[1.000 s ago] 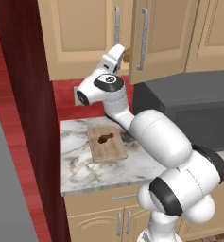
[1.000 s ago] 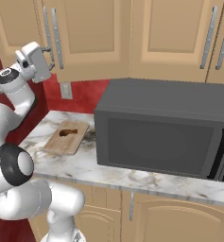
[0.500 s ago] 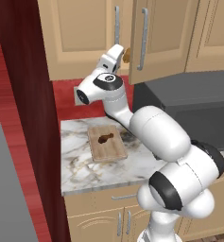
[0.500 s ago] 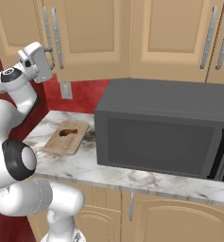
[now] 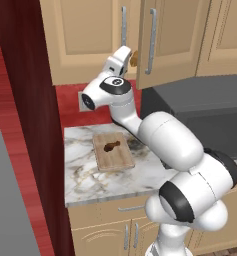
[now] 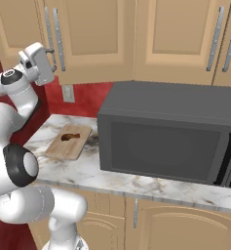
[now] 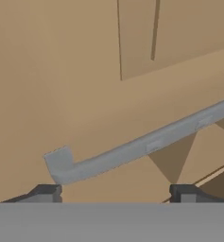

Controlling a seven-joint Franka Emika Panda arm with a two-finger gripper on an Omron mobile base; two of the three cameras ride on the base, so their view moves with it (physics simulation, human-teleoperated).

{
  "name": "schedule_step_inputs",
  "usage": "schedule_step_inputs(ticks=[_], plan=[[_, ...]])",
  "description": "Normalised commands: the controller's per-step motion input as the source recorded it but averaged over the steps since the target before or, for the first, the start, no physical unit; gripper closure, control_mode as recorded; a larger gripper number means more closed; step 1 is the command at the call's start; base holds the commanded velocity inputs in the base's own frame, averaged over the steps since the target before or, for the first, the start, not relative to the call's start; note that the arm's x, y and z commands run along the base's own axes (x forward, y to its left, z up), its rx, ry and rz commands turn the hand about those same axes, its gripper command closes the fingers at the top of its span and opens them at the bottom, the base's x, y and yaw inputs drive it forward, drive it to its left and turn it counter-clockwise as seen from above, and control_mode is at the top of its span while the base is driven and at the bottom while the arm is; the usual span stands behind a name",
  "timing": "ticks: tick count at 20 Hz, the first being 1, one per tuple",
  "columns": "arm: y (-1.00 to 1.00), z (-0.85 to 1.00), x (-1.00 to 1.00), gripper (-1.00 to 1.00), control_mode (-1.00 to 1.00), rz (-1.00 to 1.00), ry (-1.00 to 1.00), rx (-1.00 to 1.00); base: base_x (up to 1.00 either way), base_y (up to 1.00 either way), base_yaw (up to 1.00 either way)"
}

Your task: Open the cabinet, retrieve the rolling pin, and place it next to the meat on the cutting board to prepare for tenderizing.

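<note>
Reaching up at the cabinet (image 5: pixel 105 35), the hand (image 5: pixel 131 56) is sitting at the lower end of a silver bar handle (image 5: pixel 124 25). From the hand camera the handle (image 7: pixel 142 149) is running from 8 o'clock to 2 o'clock just beyond the two fingertips (image 7: pixel 47 192), which are standing spread wide with nothing pinched between them. Right door (image 5: pixel 172 40) is standing slightly ajar at its left edge. Cutting board (image 5: pixel 112 151) is lying on the marble worktop (image 5: pixel 80 170), at 6 o'clock below the hand. Meat (image 5: pixel 112 146) is resting on the board's far half. Dark microwave (image 6: pixel 170 132) is sitting at 3 o'clock of the board.
</note>
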Motion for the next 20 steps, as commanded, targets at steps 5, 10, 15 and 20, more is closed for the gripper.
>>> schedule_step_inputs(ticks=[5,10,15,20], plan=[[-0.24,0.0,0.18,-1.0,-1.0,0.0,0.0,0.0,0.0,0.0,0.0],[-0.28,0.0,0.09,-1.0,-1.0,0.0,0.0,0.0,0.0,0.0,0.0],[-0.36,-0.02,0.0,-1.0,-1.0,0.0,0.0,0.0,0.0,0.0,0.0],[-0.39,-0.03,-0.01,-1.0,-1.0,0.0,0.0,0.02,0.0,0.0,0.0]])
